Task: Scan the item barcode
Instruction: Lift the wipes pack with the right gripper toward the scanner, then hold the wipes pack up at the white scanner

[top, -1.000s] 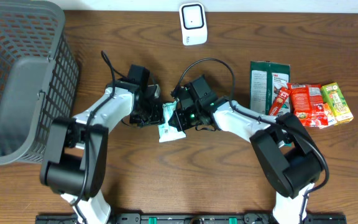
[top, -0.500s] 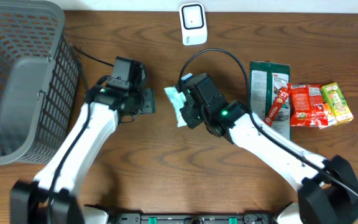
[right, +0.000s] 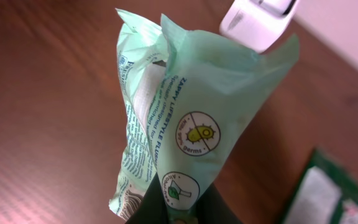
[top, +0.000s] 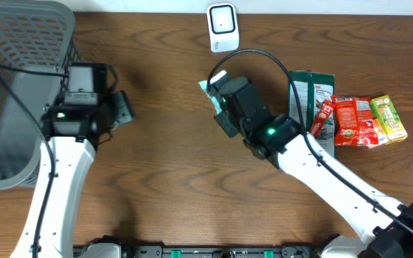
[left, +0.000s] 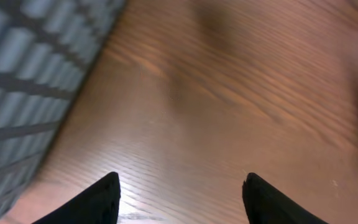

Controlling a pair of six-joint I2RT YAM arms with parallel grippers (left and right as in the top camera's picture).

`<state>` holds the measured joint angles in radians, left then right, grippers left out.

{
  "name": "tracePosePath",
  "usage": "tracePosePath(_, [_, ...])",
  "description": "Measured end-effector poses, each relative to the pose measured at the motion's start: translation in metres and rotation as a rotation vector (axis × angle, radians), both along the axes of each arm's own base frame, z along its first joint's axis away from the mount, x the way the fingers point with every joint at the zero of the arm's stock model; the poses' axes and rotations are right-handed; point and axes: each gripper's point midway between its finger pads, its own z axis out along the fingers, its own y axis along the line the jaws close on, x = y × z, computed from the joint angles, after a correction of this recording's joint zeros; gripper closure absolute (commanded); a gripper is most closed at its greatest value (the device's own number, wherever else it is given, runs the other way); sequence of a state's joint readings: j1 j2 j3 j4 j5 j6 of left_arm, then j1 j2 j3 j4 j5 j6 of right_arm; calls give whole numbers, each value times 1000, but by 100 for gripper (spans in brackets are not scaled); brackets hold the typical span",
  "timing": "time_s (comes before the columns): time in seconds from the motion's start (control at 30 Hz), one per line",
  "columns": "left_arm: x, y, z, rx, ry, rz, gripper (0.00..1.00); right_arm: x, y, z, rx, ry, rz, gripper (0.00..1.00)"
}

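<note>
A pale green wipes packet (right: 191,118) is pinched at its lower end by my right gripper (right: 180,199), which is shut on it. Seen from overhead, the packet (top: 206,87) sticks out past the right gripper (top: 217,100), a short way below the white scanner (top: 222,27). The scanner (right: 260,22) shows just beyond the packet's top in the right wrist view. No barcode shows on the printed side facing the wrist camera. My left gripper (top: 122,107) hangs open and empty over bare wood beside the basket, its fingertips (left: 107,186) wide apart.
A grey mesh basket (top: 20,93) fills the far left and shows at the left edge of the left wrist view (left: 30,81). At the right lie a dark green packet (top: 308,97), red snack packets (top: 353,120) and a yellow-green box (top: 389,117).
My left gripper let go of the packet, opened and drew back left toward the basket. My right arm carried the packet up the table toward the scanner.
</note>
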<state>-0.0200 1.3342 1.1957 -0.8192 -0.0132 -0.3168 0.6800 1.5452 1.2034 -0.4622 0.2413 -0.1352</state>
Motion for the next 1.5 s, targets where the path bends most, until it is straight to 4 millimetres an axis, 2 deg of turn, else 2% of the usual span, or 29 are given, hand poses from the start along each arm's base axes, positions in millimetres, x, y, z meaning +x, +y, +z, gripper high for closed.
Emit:
tracePosePath(0.07, [-1, 13, 0, 5, 1, 38, 17, 7, -1, 19, -18, -42, 7, 99])
tracePosePath(0.13, [-2, 22, 0, 11, 3, 65, 17, 18, -2, 44, -31, -104, 10, 99])
tracePosePath(0.33, [-2, 24, 0, 13, 4, 74, 17, 50, -3, 117, -48, -341, 30, 99])
tracePosePath(0.53, [-2, 24, 0, 14, 4, 74, 17, 75, -3, 161, -127, -566, 58, 99])
tracePosePath(0.63, [-2, 24, -1, 14, 6, 74, 16, 90, -4, 175, -176, -665, 54, 99])
tracePosePath(0.7, [-3, 24, -1, 14, 7, 74, 16, 102, -6, 177, -223, -713, 41, 99])
tracePosePath(0.8, [-3, 24, -1, 14, 8, 74, 16, 123, -7, 168, -327, -740, 31, 99])
tracePosePath(0.87, [-3, 24, -1, 13, 8, 74, 16, 139, -5, 157, -412, -720, 36, 99])
tracePosePath(1.0, [-3, 24, -1, 13, 7, 74, 16, 170, 1, 149, -547, -654, 66, 99])
tracePosePath(1.07, [-3, 24, -1, 14, 7, 74, 16, 185, 3, 153, -596, -628, 77, 99])
tracePosePath(1.2, [-3, 24, -1, 14, 8, 74, 16, 216, 9, 174, -604, -667, 40, 99])
tracePosePath(1.3, [-3, 24, -1, 14, 7, 74, 16, 233, 12, 172, -617, -702, 19, 99])
tracePosePath(1.4, [-3, 24, -1, 14, 7, 74, 16, 255, 17, 153, -640, -747, -4, 99])
tracePosePath(1.5, [-3, 24, -1, 14, 7, 74, 16, 274, 21, 119, -676, -762, -15, 99])
